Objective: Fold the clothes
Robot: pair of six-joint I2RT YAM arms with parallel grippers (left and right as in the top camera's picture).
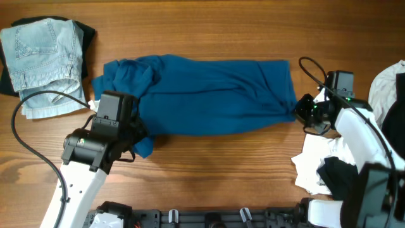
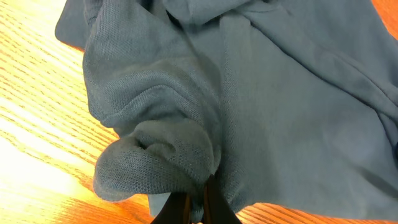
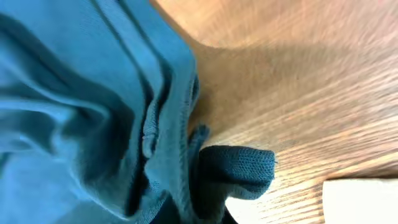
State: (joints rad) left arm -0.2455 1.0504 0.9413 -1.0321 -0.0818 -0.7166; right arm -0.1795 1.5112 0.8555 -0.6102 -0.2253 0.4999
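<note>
The dark blue shirt (image 1: 209,95), one of the clothes, lies stretched sideways across the middle of the table, rumpled at its left end. My left gripper (image 1: 136,136) is at its lower left corner, shut on a bunch of the fabric (image 2: 158,165), which wraps over the dark fingertips (image 2: 211,202). At the shirt's lower right corner, my right gripper (image 1: 299,111) is also shut on it. There a folded hem (image 3: 239,168) sticks out over the jaws, which are almost hidden at the bottom edge.
Folded pale denim (image 1: 44,63) lies at the back left on a black piece (image 1: 87,35). White cloth (image 1: 316,168) and a black piece (image 1: 338,177) sit at the front right. More white cloth (image 1: 386,88) is at the right edge. Cables trail from both arms.
</note>
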